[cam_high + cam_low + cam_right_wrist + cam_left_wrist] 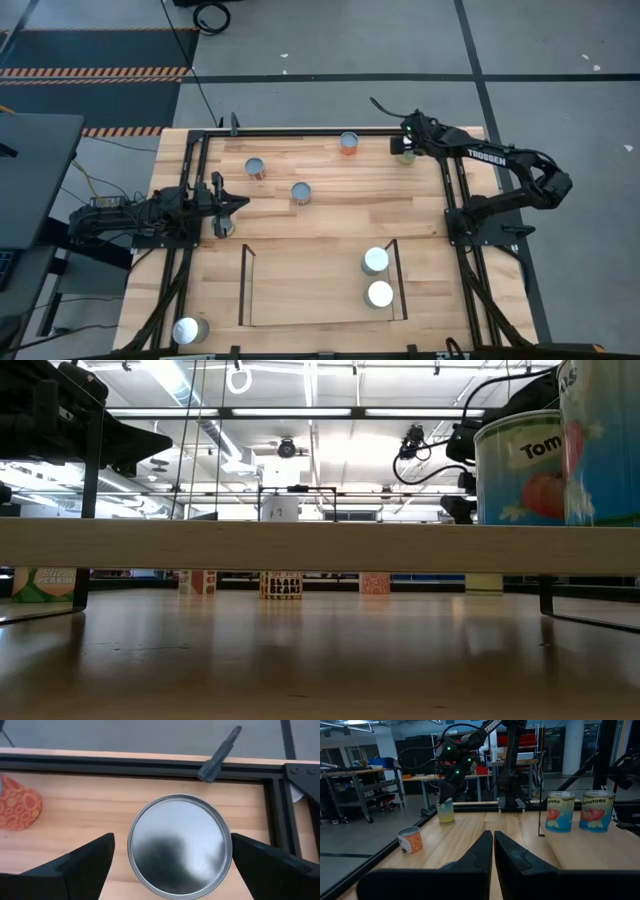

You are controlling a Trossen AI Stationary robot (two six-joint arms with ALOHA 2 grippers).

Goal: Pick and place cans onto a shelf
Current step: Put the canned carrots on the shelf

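Note:
My right gripper [405, 148] is open at the table's far right corner, pointing down over a yellowish can [446, 812]. In the right wrist view its fingers stand on either side of the can's round silver top [180, 851], and I see no clear touch. My left gripper [493, 837] is shut and empty, held raised at the table's left side [243, 205]. The shelf [320, 322] lies at the near middle, with two tomato cans [375, 261] [380, 294] standing at its right end. An orange-patterned can [348, 143] stands by the far edge.
Two more cans [257, 168] [301, 192] stand on the open wood left of centre. One can [222, 228] stands close to my left gripper, and one [190, 330] at the near left corner. A black frame [300, 131] edges the table.

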